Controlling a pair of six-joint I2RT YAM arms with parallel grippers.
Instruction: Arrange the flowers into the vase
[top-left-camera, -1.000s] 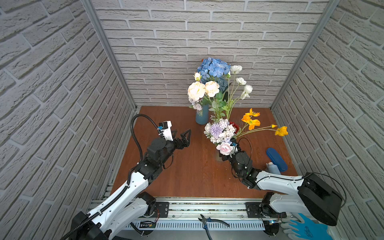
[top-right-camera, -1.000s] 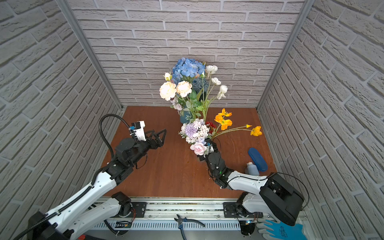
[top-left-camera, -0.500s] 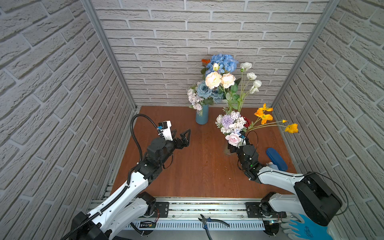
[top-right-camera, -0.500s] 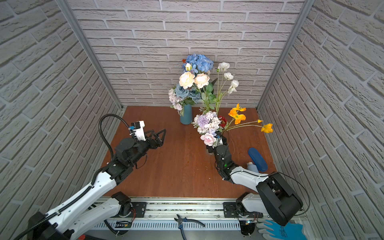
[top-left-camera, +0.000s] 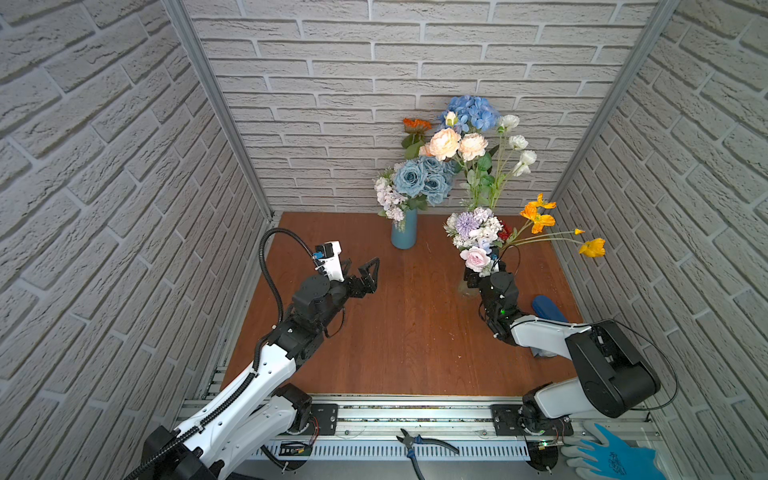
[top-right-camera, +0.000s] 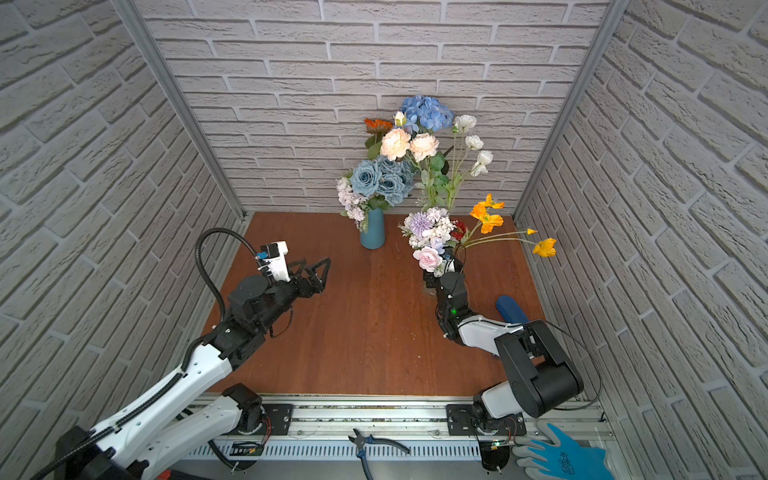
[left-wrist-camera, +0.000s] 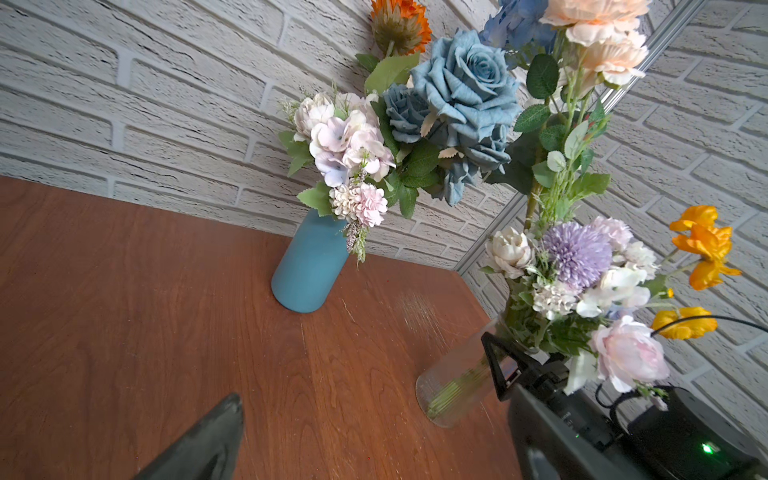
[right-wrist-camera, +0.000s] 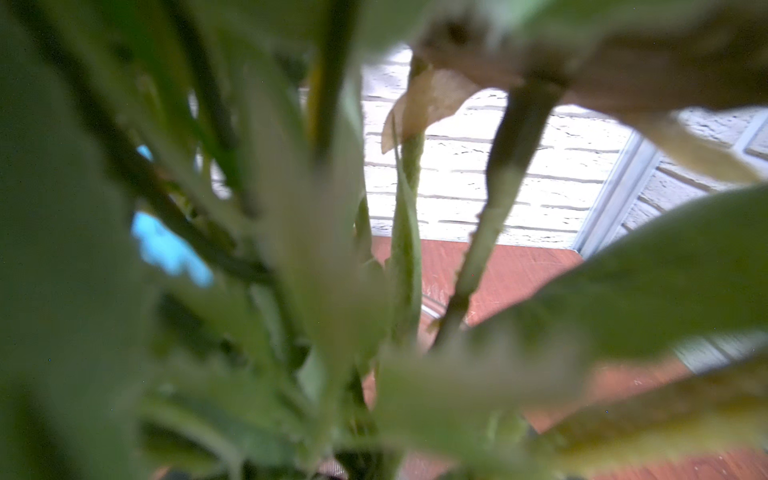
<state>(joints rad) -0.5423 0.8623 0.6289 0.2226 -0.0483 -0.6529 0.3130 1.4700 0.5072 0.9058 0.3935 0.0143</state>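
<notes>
Right gripper (top-left-camera: 473, 277) clamped on clear vase (left-wrist-camera: 453, 386) holding mixed flowers (left-wrist-camera: 577, 253); left gripper (top-right-camera: 311, 269) spread open, empty, hovering over wooden table (top-left-camera: 415, 332).

The table (top-left-camera: 407, 332) is viewed from high above its front edge in both top views. The blue vase (left-wrist-camera: 309, 266) is faced low down by the left wrist view; the right is crowded by blurred, very near stems (right-wrist-camera: 407, 232).
</notes>
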